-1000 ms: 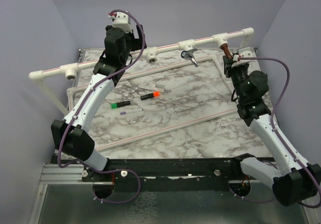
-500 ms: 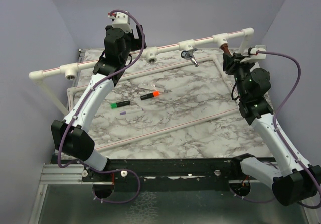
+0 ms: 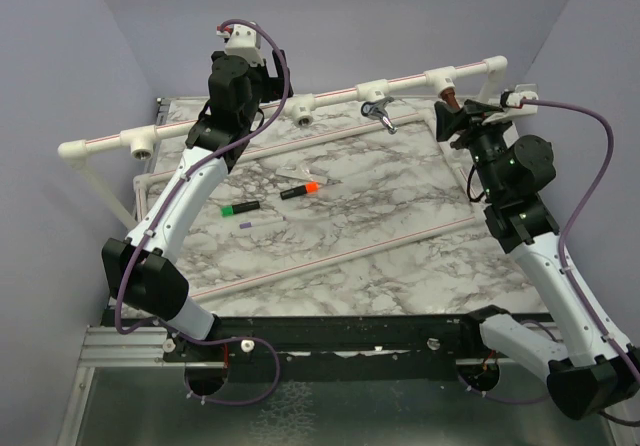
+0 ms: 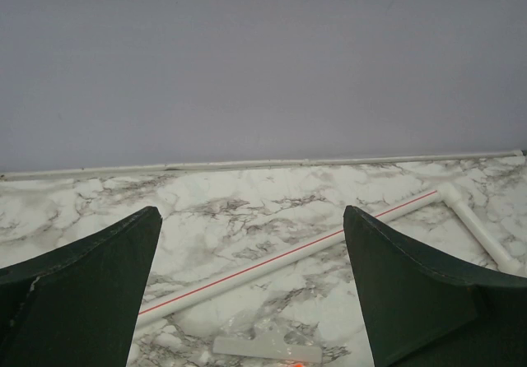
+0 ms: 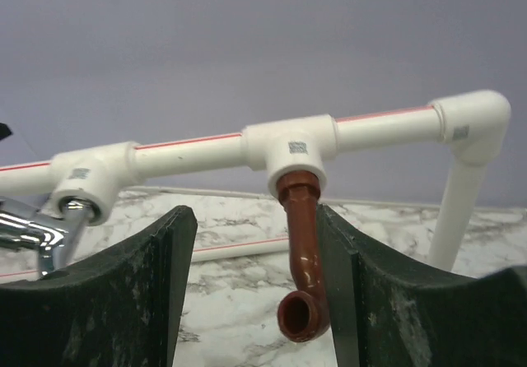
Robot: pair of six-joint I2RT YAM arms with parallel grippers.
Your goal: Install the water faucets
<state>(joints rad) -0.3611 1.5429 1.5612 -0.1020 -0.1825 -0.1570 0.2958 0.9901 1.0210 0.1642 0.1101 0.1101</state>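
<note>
The copper faucet (image 5: 303, 252) hangs from a white tee (image 5: 298, 146) on the raised pipe; it also shows in the top view (image 3: 449, 95). My right gripper (image 5: 254, 219) is open around it. The spout sits close against the right finger (image 5: 387, 301), with a wide gap to the left finger (image 5: 107, 293). In the top view the right gripper (image 3: 450, 118) is just below the tee. The chrome faucet (image 3: 380, 114) hangs from the neighbouring tee and shows at the left edge of the right wrist view (image 5: 33, 234). My left gripper (image 4: 251, 215) is open and empty, raised over the back left (image 3: 268, 66).
The white raised pipe (image 3: 200, 124) with several tees spans the back. A lower pipe frame (image 4: 280, 256) lies on the marble table (image 3: 380, 216). An orange-capped marker (image 3: 300, 190), a green-capped marker (image 3: 240, 207) and a clear plastic bag (image 4: 268, 346) lie mid-table.
My right wrist has rolled at the copper faucet, and its camera mount and cable have swung up and to the right. The left arm has not moved.
</note>
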